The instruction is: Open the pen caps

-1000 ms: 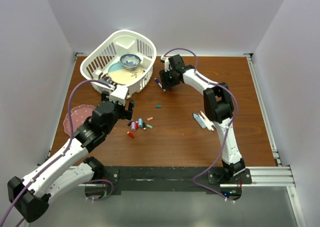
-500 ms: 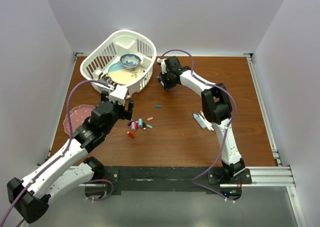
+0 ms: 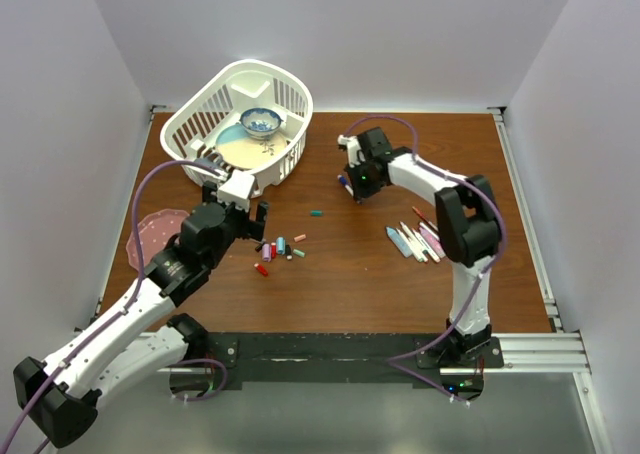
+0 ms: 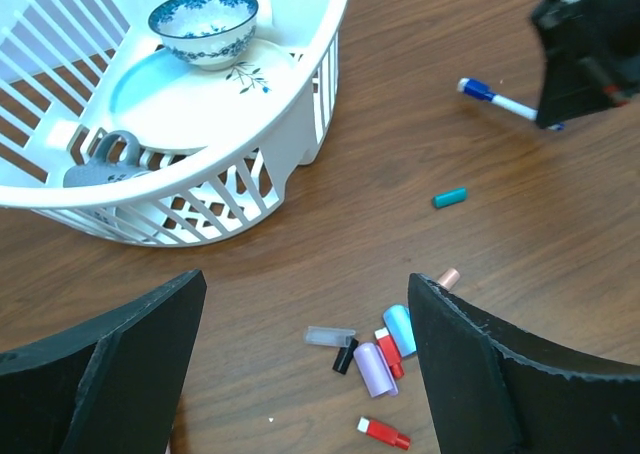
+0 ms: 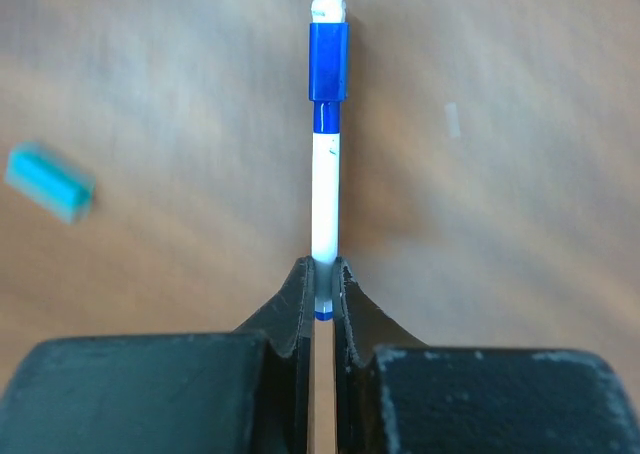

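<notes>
**A:** Where is the pen that the right arm works on?

**B:** The right fingers (image 5: 290,319) are pressed together on a white pen (image 5: 325,204) and pinch it near its back end. The pen points straight away from the wrist, and a blue cap (image 5: 329,59) sits on its far end. In the top view it is a little toward 12 o'clock from the middle of the desk (image 3: 380,284). Whether it touches the wood, I cannot tell.

**A:** And the other arm?

**B:** The left fingers (image 4: 120,364) are spread wide and hold nothing. They hang over the desk at about 9 o'clock from the middle. The loose pen caps (image 4: 380,349) lie on the wood in front of them: purple, light blue, two red, black, a clear one and a pale pink one. They are close together and some are touching.

**A:** Is any cap apart from them?

**B:** Yes, one teal cap (image 4: 449,197) lies alone at 1 o'clock from that heap, between it and the held pen.

**A:** And the other pens?

**B:** A group of pens (image 3: 418,239) lies side by side toward 3 o'clock, near the right arm. They are too small for me to see their ends.

**A:** What else is on the desk?

**B:** A white basket (image 4: 310,64) stands in the 10 o'clock corner. It holds a blue patterned bowl (image 4: 205,19) on a pale plate (image 4: 170,104), and a grey cup (image 4: 105,164). A pink dish (image 3: 150,232) lies at the 9 o'clock edge.
</notes>
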